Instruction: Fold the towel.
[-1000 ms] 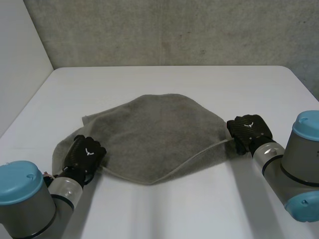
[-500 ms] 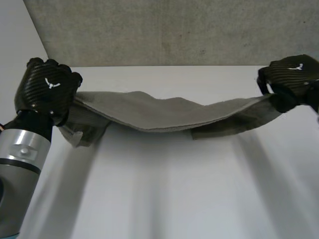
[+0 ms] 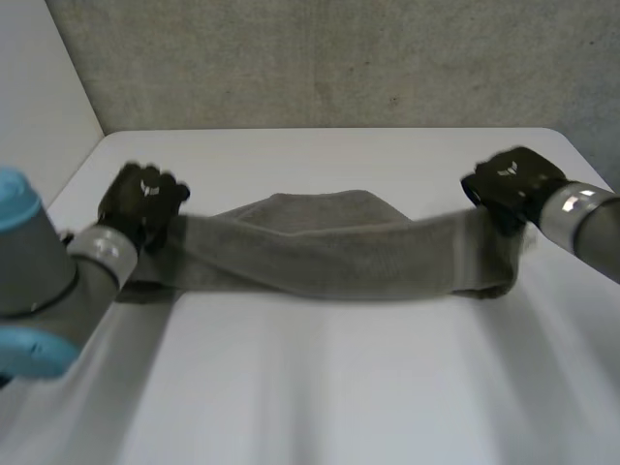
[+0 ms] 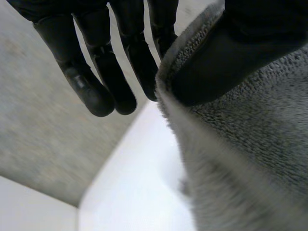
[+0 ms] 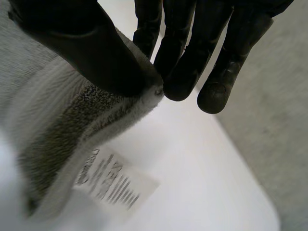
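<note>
so right now the grey-brown terry towel (image 3: 329, 254) is strung out in a long band across the middle of the white bench (image 3: 329, 387), left to right, with a robot hand on each end. the left robot hand (image 3: 142, 201) has the left end and the right robot hand (image 3: 511, 184) has the right end, both a bit towards the far side. in the left wrist view the thumb clamps the towel's hemmed edge against the fingers (image 4: 139, 67), so that's a proper pinch, not just resting on it. same deal on the right: thumb pressed on the hem against the fingertips (image 5: 180, 82), with a white printed label (image 5: 115, 185) hanging off the cloth near the pinch. a hump of towel lies on the bench just beyond the band, so my guess is the held edge is being swung to spread the rest out before the first half fold. holding the ends wide apart makes sense, a taut edge lands straight instead of bunching. i'd say it's partway, nothing laid down and let go yet. next bit needs both ends raised evenly or the towel won't spread flat.
</note>
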`<state>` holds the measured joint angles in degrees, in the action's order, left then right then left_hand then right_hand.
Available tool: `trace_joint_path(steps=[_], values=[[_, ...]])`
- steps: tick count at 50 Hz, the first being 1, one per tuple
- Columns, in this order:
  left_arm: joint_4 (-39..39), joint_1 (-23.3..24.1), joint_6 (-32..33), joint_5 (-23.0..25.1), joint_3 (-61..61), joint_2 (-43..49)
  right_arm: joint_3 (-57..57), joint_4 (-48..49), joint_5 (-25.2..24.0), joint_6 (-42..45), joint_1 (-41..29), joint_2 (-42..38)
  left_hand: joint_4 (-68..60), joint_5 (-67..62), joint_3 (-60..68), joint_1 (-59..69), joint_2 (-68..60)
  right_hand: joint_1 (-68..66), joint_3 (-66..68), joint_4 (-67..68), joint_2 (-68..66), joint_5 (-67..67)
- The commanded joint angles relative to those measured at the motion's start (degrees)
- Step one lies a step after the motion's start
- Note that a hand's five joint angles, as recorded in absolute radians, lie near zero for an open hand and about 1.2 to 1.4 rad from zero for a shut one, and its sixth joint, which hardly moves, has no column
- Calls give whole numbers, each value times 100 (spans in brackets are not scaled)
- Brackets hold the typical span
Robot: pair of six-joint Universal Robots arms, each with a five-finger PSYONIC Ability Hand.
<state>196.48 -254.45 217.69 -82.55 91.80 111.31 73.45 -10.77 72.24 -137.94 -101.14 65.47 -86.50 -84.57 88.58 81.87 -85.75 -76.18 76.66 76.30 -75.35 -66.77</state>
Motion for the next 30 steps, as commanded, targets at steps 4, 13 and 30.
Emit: trace_joint_path(steps=[4,13,30], values=[[135,335,-375,-85,-3621,620,-1254,3758,790,-285,-626,-317,650,1457,-858,-187,575,-382,334,370,-465,-323],[813,238,-1994,-129,-4012,234,-1122,4548,1046,-1112,-565,581,650,1457,-858,-187,575,-382,334,370,-465,-323],[1620,-254,-2187,827,1,-3,636,2993,-184,-1121,-345,423,650,1457,-858,-187,575,-382,334,370,-465,-323]])
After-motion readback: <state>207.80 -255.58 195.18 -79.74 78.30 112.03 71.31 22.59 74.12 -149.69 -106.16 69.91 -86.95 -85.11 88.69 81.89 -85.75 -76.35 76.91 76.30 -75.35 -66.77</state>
